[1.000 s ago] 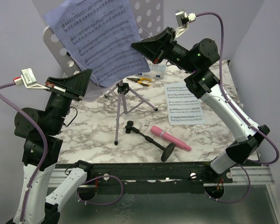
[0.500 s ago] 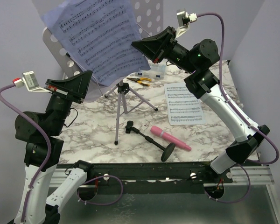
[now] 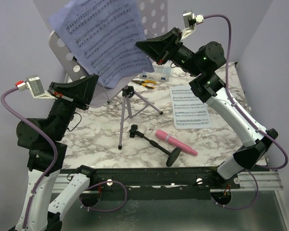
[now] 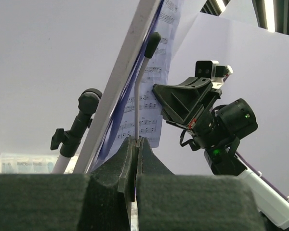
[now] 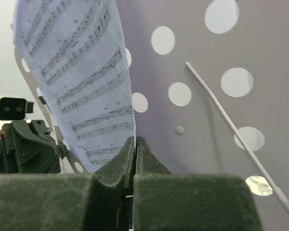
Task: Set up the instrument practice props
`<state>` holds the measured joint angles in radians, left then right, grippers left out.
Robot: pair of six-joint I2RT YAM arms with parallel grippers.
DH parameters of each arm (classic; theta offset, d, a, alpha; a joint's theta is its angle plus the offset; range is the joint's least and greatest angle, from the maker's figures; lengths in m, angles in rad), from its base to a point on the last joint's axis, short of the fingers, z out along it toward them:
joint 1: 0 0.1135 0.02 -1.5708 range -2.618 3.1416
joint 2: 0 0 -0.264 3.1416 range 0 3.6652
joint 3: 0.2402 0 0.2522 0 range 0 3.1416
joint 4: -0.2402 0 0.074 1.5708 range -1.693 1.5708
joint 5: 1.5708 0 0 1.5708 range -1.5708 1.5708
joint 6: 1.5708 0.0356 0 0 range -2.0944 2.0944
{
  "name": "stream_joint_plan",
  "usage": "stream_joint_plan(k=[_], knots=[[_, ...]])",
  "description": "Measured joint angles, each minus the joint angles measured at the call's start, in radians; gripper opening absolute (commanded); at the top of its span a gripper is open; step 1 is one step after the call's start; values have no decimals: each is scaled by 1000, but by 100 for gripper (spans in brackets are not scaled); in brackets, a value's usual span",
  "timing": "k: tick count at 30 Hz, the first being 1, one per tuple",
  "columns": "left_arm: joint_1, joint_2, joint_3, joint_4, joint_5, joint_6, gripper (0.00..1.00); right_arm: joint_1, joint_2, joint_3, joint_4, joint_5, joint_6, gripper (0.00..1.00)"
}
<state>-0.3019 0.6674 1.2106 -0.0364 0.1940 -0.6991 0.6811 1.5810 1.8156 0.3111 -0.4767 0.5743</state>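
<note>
While R gripper nips lavender sheet, L gripper clamps wire.

The left gripper has been shut on the wire page holder; the lavender page and stand plate have been shifted slightly rightward.

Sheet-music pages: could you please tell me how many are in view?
2. The lavender page rests against the stand plate; the white page lies flat on the table, right of the tripod. More may hide behind the lavender one.
</note>
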Motion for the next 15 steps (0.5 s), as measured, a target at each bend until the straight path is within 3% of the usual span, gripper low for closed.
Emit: stream_joint_plan(k=[15], knots=[[0, -21, -42, 77, 60, 79, 0, 34, -3, -30, 28, 19, 10, 0]])
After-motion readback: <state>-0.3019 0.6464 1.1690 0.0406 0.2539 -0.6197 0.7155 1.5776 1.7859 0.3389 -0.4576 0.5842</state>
